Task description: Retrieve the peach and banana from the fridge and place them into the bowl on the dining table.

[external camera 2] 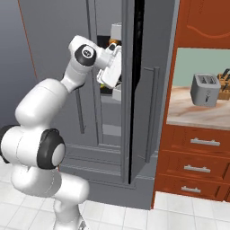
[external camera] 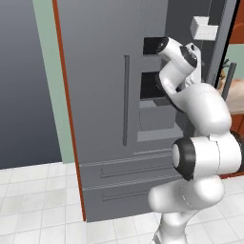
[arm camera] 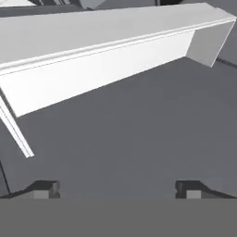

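The grey fridge point(external camera: 100, 95) stands with its right door point(external camera 2: 148, 117) swung open, and my arm reaches into the gap. Inside the fridge, my gripper point(arm camera: 118, 190) is open, its fingertips point(arm camera: 46, 189) set wide apart with nothing between them. It faces a grey inner wall and a long white door bin point(arm camera: 106, 60). A small orange spot, the peach point(external camera 2: 114, 42), shows just above my hand. A sliver of yellow, the banana point(external camera 2: 102, 84), peeks out under the hand. The bowl and the dining table are out of view.
Another white bin point(external camera: 204, 28) hangs on the open door, up high. Right of the fridge, a silver toaster point(external camera 2: 205, 90) sits on a beige counter point(external camera 2: 188, 117) above red-brown drawers point(external camera 2: 197, 168). White floor tiles point(external camera: 38, 200) lie to the left.
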You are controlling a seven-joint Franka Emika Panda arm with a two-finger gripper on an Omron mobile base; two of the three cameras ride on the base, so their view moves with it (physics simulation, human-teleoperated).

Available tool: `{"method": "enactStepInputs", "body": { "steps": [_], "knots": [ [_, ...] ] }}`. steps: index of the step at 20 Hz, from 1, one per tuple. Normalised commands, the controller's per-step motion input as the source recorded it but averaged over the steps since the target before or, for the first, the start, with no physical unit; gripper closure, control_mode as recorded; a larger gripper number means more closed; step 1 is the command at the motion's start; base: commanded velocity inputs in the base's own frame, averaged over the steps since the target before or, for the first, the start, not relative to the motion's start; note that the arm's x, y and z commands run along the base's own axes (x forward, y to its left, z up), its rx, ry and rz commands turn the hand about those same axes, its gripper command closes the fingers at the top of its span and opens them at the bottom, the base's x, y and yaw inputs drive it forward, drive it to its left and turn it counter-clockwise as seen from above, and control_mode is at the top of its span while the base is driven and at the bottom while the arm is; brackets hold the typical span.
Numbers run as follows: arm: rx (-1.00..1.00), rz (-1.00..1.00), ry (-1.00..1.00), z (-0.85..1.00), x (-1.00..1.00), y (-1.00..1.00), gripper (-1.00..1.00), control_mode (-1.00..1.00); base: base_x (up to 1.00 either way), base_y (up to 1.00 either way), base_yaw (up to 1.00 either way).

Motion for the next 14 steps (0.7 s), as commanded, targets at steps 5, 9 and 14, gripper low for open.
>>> {"method": "enactStepInputs", "body": {
  "steps": [5,9,14],
  "knots": [
    [0.0,-0.14,0.06,-0.12,-0.87,-1.0,-1.0,-1.0,0.0,0.0,0.0],
    [0.0,-0.18,0.01,-0.13,-0.94,-0.96,-1.0,-1.0,0.0,0.0,0.0],
    [-0.07,-0.05,-0.06,0.26,-0.99,-0.11,-1.0,-1.0,0.0,0.0,0.0]
  ]
}}
